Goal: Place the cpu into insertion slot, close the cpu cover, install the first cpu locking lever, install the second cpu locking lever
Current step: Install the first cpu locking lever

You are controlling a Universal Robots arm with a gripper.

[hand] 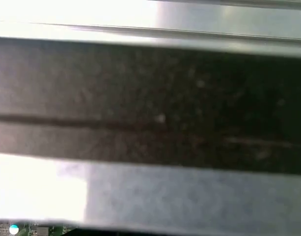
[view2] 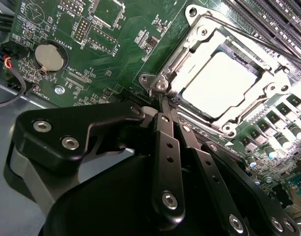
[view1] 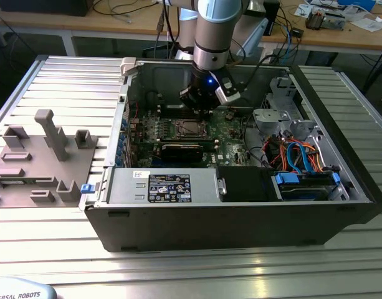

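The cpu [view2: 220,83] is seen seated in the insertion slot [view2: 258,73] on the green motherboard [view2: 67,29], its silver top glaring white in the second wrist view. The cpu cover [view2: 209,42] is laid flat around it, so that the chip shows through the cover's square opening. A thin lever [view2: 268,42] is seen running along the far edge of the cover, beside the long black memory slots [view2: 273,14]. The gripper [view2: 165,105] is held just beside the near corner of the cover, its fingers [view2: 166,147] drawn narrowly together with nothing visibly clasped between them; whether the tips touch the corner hardware cannot be told. A round coin battery [view2: 48,55] is set well apart from the socket on the board. In the exterior view the gripper [view1: 202,111] is lowered from the arm [view1: 219,31] into an open computer case [view1: 240,212], just above the cover [view1: 189,128] in the middle of the board [view1: 231,134]. Blue and orange cables [view1: 300,152] are bundled toward the exterior view's right, and a grey fixture [view1: 47,156] is set on the ribbed table [view1: 66,75] at the exterior view's left. The first wrist view is crossed by a dark blurred band [hand: 150,98].
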